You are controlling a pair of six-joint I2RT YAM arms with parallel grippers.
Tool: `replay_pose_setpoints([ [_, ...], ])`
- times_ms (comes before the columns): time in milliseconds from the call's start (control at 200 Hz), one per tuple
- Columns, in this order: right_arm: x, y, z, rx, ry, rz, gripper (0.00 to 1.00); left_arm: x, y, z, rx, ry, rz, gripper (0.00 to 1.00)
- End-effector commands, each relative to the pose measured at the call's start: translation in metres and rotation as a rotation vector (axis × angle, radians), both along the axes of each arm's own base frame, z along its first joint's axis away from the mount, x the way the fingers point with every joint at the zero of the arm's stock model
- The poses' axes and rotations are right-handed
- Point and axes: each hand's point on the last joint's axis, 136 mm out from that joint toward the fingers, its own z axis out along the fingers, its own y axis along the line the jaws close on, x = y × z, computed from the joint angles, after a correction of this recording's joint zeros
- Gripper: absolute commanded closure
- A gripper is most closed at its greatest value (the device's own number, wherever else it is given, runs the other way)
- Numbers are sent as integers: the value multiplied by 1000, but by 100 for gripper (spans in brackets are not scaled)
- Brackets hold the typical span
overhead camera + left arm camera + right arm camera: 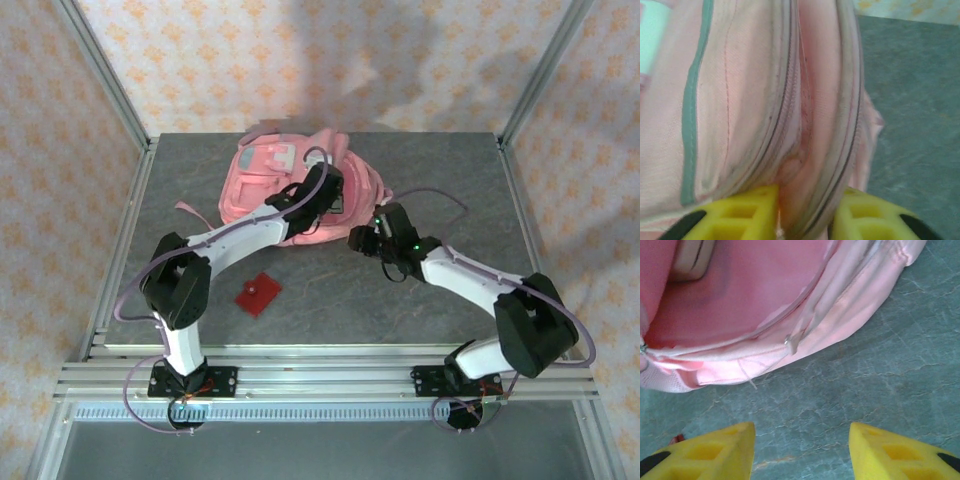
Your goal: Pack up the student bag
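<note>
Opening large pink fabric backpack [265, 185], I judge — left gripper [807, 200] astride zip fold [790, 125], grip unclear; right gripper [801, 432] spread, empty. Next: pull fold wide.

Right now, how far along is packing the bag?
Done: the student bag looks unzipped. In hand: the left fingers straddle its zip edge, the right fingers hang open beside it. Left: a red flat item lies on the table, not yet packed.

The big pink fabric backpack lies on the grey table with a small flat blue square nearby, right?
Not blue: the small flat square is red, as the top view shows. The pink fabric backpack does lie on the grey table.
</note>
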Motion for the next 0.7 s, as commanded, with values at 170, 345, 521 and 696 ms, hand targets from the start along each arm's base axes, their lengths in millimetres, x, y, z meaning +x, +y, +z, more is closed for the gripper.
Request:
replay_pose_setpoints([
  [170, -10, 41, 19, 62, -73, 101, 47, -34, 45, 25, -136, -20, 86, 47],
  [345, -10, 67, 22, 66, -82, 155, 45, -63, 115, -13, -248, 42, 225, 34],
  [521, -3, 77, 29, 84, -86, 168, 43, -69, 154, -44, -421, 91, 311, 22],
  [696, -3, 77, 29, 91, -81, 160, 43, -53, 168, -60, -500, 111, 355, 21],
])
